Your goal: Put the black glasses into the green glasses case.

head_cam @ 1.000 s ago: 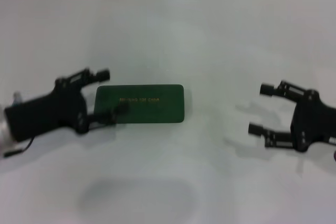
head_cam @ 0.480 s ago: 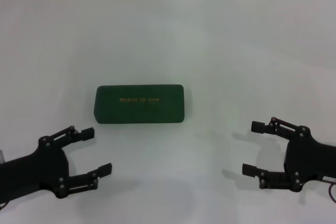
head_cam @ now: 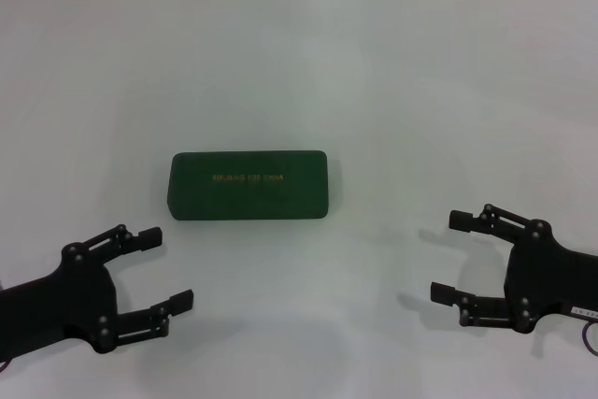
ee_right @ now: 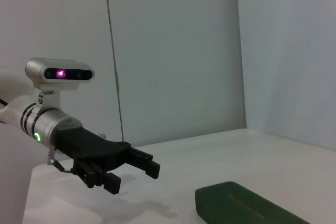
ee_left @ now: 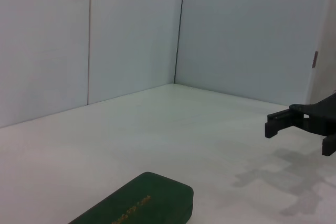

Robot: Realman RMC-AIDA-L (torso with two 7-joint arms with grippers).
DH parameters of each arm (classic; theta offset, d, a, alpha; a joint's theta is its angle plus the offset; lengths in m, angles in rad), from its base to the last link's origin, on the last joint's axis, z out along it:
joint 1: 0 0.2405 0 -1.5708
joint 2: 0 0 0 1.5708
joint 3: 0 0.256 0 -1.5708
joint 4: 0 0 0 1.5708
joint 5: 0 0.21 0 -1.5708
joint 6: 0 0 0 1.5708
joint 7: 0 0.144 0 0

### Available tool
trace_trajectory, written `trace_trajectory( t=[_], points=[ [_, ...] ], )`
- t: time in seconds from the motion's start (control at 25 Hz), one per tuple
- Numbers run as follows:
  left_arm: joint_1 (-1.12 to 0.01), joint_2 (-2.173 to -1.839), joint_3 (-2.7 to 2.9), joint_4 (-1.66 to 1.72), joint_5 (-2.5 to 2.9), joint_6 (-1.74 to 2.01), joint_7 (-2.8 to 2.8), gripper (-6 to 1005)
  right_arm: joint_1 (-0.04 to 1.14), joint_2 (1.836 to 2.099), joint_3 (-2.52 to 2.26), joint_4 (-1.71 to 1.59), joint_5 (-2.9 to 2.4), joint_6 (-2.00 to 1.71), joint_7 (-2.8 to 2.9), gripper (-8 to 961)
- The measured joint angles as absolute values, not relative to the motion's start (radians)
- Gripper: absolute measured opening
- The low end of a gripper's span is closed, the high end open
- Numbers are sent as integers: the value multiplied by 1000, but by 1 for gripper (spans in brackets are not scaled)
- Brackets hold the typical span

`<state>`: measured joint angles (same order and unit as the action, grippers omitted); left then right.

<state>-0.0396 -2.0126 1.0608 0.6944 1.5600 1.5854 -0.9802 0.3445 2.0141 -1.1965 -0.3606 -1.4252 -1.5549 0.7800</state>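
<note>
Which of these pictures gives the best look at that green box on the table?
The head view: the green glasses case shows whole from above, lid shut, gold lettering visible, lying apart from both end effectors. The left wrist view catches only one end of it at the edge; the right wrist view cuts it off too.

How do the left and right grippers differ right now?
The left gripper sits nearer the closed green glasses case; the right gripper is farther from it. The left one's fingers point up and to the right in the head view, the right one's to the left. Both are open, empty, and off the case.
</note>
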Motion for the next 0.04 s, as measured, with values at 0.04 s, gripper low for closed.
trace_trajectory(
  t=[0.04],
  points=[
    [-39, -2013, 1060, 694, 1560, 1586, -979, 866, 345, 2014, -1196, -360, -1425, -1555, 779, 886]
  ],
)
